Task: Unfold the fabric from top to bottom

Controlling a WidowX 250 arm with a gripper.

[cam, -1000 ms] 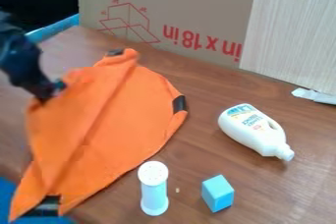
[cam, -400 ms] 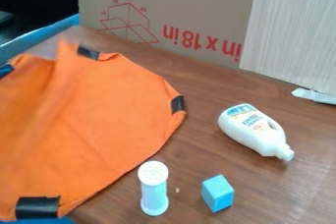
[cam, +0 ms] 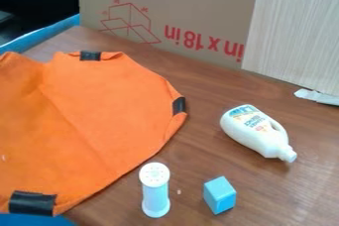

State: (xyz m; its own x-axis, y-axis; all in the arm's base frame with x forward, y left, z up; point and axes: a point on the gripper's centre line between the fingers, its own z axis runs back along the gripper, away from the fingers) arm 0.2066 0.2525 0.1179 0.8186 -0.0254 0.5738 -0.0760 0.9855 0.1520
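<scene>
In the camera view, one orange fabric (cam: 99, 116) lies spread across the left of the brown wood-grain table (cam: 205, 88), running out of the picture at the left edge, with a notch in its upper border and a faint slanting crease. Three black patches (cam: 90, 56) show on it: one at the far edge, one at the right edge, one at the near edge. Whether the gripper, out of view, is open or closed, I cannot tell. Near the fabric's lower right border stands one shaker (cam: 155, 190) with a white, holed lid; one light-blue block (cam: 219, 195) sits to its right. Beyond the block, one white handled bottle (cam: 255, 131) lies on its side, cap toward the lower right. Behind are one cardboard sheet (cam: 192, 2) with red print and one pale wood-grain panel (cam: 291, 31) in front of it.
</scene>
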